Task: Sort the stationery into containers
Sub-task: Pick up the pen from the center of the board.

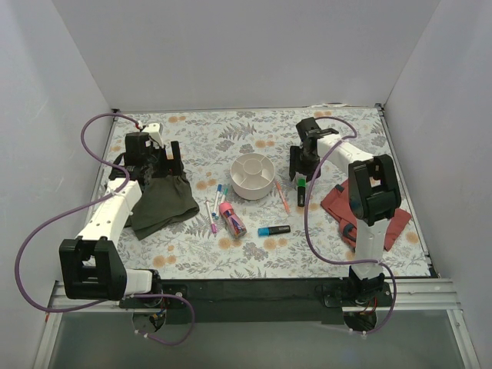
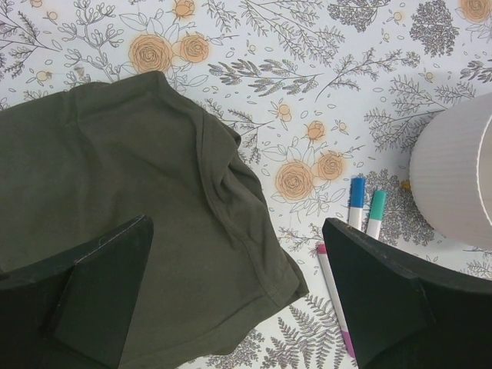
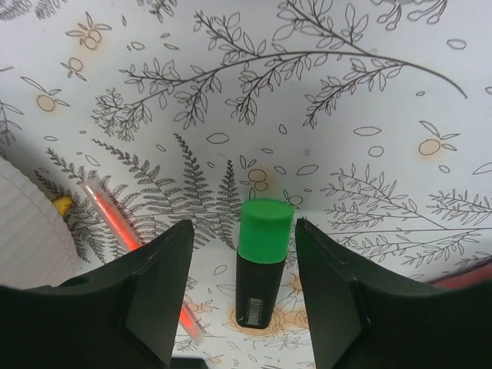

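The off-white divided bowl (image 1: 254, 175) stands mid-table. My right gripper (image 1: 301, 171) is open and low over the black highlighter with the green end (image 3: 261, 261). The highlighter lies flat between the fingers with a gap on each side. The orange-pink pen (image 3: 115, 219) lies just left of it, beside the bowl's wall (image 3: 31, 231). My left gripper (image 2: 237, 231) is open and empty above the olive cloth (image 2: 115, 192). White pens with blue (image 2: 357, 201), teal (image 2: 377, 211) and pink (image 2: 334, 300) caps lie right of the cloth. The pink tube (image 1: 232, 219) and the blue-ended highlighter (image 1: 274, 230) lie in front of the bowl.
A red cloth (image 1: 369, 211) lies at the right, by the right arm's base. The olive cloth (image 1: 161, 201) covers the left part of the floral mat. White walls close in the table at the back and sides.
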Robot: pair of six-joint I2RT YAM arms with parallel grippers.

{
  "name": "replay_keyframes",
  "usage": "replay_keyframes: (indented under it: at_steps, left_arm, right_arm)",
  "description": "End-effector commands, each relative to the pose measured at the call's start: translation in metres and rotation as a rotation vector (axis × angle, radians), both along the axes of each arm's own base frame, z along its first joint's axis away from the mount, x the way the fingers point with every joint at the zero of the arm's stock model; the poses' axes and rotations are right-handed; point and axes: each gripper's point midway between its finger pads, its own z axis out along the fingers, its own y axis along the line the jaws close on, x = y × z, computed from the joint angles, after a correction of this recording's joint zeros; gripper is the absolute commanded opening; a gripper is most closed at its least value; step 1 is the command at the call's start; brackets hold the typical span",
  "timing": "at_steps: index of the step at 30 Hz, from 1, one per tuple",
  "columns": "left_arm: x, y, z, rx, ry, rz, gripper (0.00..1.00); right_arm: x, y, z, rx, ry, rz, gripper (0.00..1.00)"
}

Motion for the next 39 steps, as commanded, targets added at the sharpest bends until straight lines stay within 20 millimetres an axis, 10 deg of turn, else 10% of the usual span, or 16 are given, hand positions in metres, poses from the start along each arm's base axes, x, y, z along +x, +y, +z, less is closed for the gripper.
replay_keyframes:
  at_steps: [1,16,29,35,39]
  left_arm:
    - [0.007,0.003,0.008,-0.003,-0.020,0.007,0.94]
    - [0.008,0.004,0.005,-0.006,-0.018,0.015,0.94]
    - [0.004,0.003,0.005,-0.012,-0.019,0.013,0.94]
    - [0.002,0.001,0.005,-0.026,-0.022,0.006,0.94]
    - [0.003,0.003,0.014,-0.053,-0.042,0.018,0.94]
  right_arm:
    - [0.019,0.000,0.015,-0.007,-0.058,-0.022,0.64]
    - [-0.015,-0.016,-0.012,-0.061,0.030,-0.005,0.52]
    - [0.002,-0.010,-0.015,-0.057,-0.001,0.033,0.48]
    - [0.012,-0.008,-0.005,-0.048,-0.053,0.085,0.01]
    - [0.036,0.001,0.050,-0.011,-0.199,0.139,0.01]
